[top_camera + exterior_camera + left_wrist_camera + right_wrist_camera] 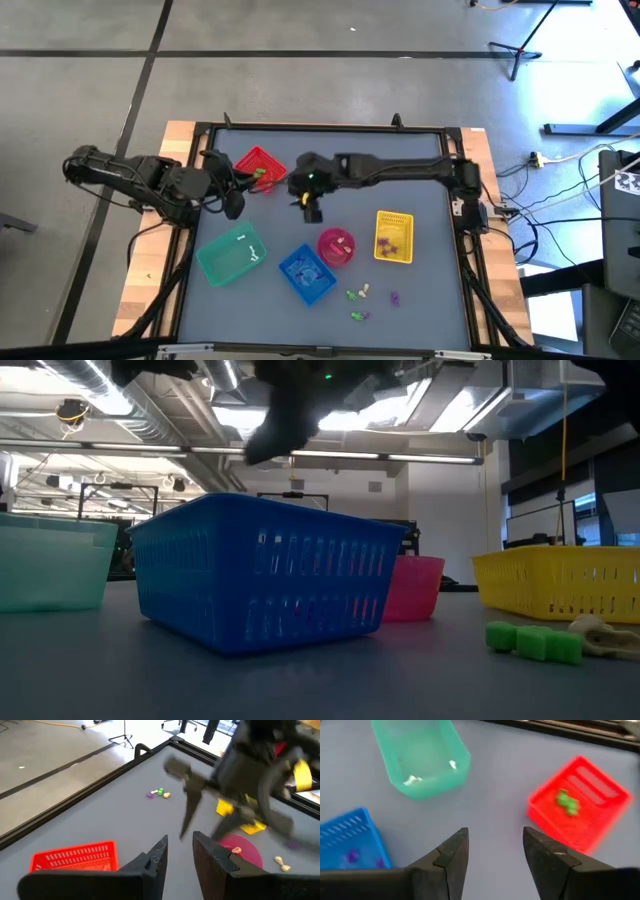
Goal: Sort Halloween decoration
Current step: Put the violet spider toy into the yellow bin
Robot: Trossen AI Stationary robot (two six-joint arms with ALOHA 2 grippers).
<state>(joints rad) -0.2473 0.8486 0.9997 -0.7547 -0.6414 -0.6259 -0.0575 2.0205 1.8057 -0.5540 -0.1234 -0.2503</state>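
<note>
1. At the left of the high view the left claw (232, 205) waited over the table (430, 170) just beside the red basket (258, 168). Its fingers stood narrowly apart and held nothing, as its own wrist view showed.

2. The step in hand looked like the gap between a drop and the next pick. The right claw (492, 857) hung mid-frame in the high view, between the red basket and the pink bowl (336, 247), with its fingers wide and empty above bare table.

3. The next move – as a judgement – called for the right arm to swing toward the lower middle of the frame, where the unsorted Halloween decoration (358, 294) lay loose on the table, and to come down on one tiny piece with the fingers straddling it. The pieces lay close together, so catching two at once seemed the risk.

4. Containers, counted left to right in the high view: one teal basket (231, 254), one red basket, one blue basket (306, 273), one pink bowl, one yellow basket (394, 238) – five in all.

5. Loose trinkets: roughly four or five small green, cream and purple bits below the pink bowl; they were too small to count exactly.

6. Already sorted: green pieces (567, 803) in the red basket, white in the teal, purple in the blue and the yellow, cream pieces in the pink bowl.
</note>
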